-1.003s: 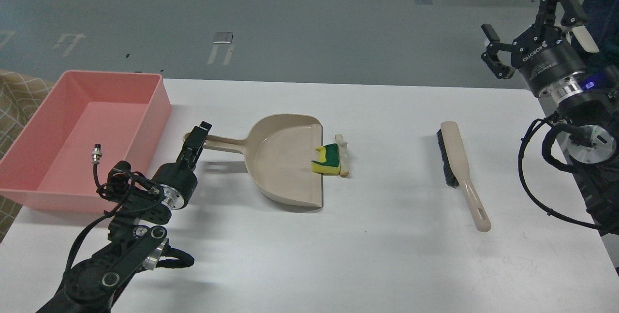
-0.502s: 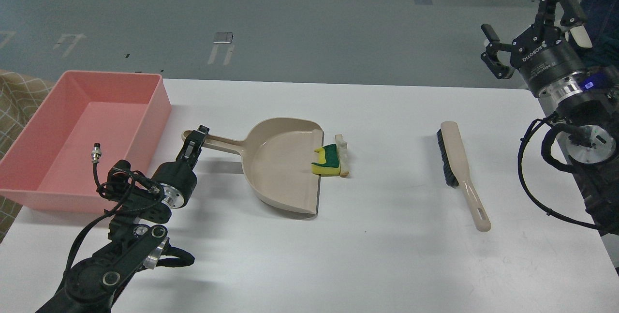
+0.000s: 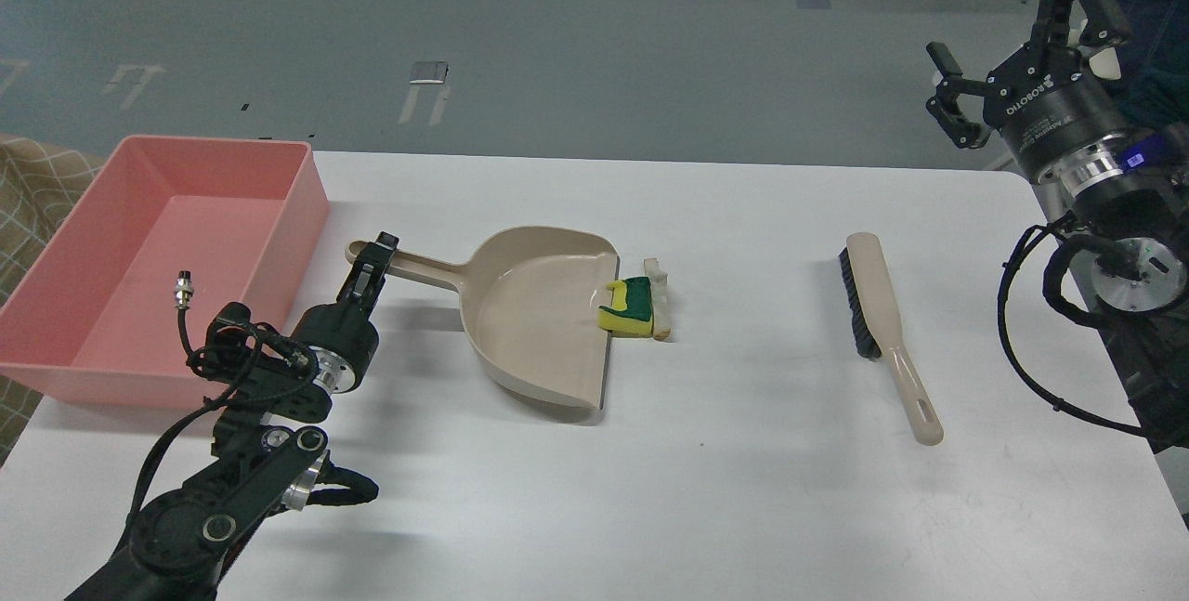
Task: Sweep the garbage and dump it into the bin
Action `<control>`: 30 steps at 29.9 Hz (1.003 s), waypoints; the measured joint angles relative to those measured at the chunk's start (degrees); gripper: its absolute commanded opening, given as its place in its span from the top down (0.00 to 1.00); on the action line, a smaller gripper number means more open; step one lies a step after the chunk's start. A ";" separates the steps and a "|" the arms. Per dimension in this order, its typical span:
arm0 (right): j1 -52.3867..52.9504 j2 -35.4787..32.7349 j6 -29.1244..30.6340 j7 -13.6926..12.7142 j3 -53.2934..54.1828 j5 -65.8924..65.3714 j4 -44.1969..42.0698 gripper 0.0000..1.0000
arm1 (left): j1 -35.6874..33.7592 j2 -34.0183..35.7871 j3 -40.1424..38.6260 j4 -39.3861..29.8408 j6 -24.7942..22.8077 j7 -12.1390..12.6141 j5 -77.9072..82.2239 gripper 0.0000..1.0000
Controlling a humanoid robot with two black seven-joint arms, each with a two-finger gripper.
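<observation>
The beige dustpan (image 3: 539,322) lies mid-table, its mouth facing right. My left gripper (image 3: 374,257) is shut on the dustpan's handle (image 3: 409,265) near its left end. The garbage sits at the pan's right lip: a yellow sponge piece with a dark green layer (image 3: 628,306) partly on the lip, and a whitish bread-like wedge (image 3: 659,296) just right of it on the table. The salmon-pink bin (image 3: 167,257) stands at the left edge and looks empty. My right gripper (image 3: 1008,20) is open and empty, raised above the table's far right corner.
A beige hand brush with black bristles (image 3: 882,322) lies on the white table (image 3: 743,489), right of the garbage, handle toward me. A cable with a metal plug (image 3: 186,290) sticks up from my left arm in front of the bin.
My left gripper has pulled the dustpan handle slightly left and turned the pan, so its lip has shifted a little left. The garbage and brush have not moved. My right gripper has not moved.
</observation>
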 measured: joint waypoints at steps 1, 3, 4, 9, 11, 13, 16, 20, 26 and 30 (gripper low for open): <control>0.00 -0.26 0.01 -0.06 -0.03 -0.03 0.11 0.00 | 0.00 -0.01 0.00 -0.01 0.26 -0.02 0.00 1.00; -0.01 -0.92 0.06 -0.29 -0.22 -0.22 0.56 0.00 | -0.01 -0.01 0.04 -0.05 0.70 -0.10 0.01 1.00; -0.07 -1.38 0.10 -0.43 -0.38 -0.46 1.01 0.00 | -0.02 -0.01 0.05 -0.07 0.91 -0.14 0.04 1.00; -0.47 -5.61 0.16 -0.72 -2.49 -3.99 4.64 0.00 | -0.11 -0.01 0.07 -0.09 1.82 -0.46 0.16 1.00; -0.58 -8.11 0.17 -0.78 -4.25 -6.32 6.71 0.00 | -0.12 0.01 0.07 -0.11 1.92 -0.57 0.23 1.00; -0.71 -11.43 0.14 -0.96 -6.42 -9.40 9.30 0.00 | -0.13 0.04 0.08 -0.11 1.95 -0.66 0.27 1.00; -0.77 -16.17 -0.05 -2.13 -9.15 -14.03 12.99 0.00 | -0.21 0.11 0.08 -0.11 2.02 -0.69 0.27 1.00; -0.77 -23.91 -0.77 -4.81 -12.95 -21.16 18.61 0.00 | -0.42 0.14 0.08 -0.12 2.14 -0.70 0.28 1.00; -1.04 -33.87 -1.05 -7.37 -18.38 -28.41 25.33 0.00 | -0.73 0.14 0.07 -0.14 2.15 -0.75 0.27 1.00; -1.83 -40.20 -1.07 -8.25 -22.53 -33.42 29.90 0.00 | -0.82 0.13 0.07 -0.14 2.15 -0.78 0.27 1.00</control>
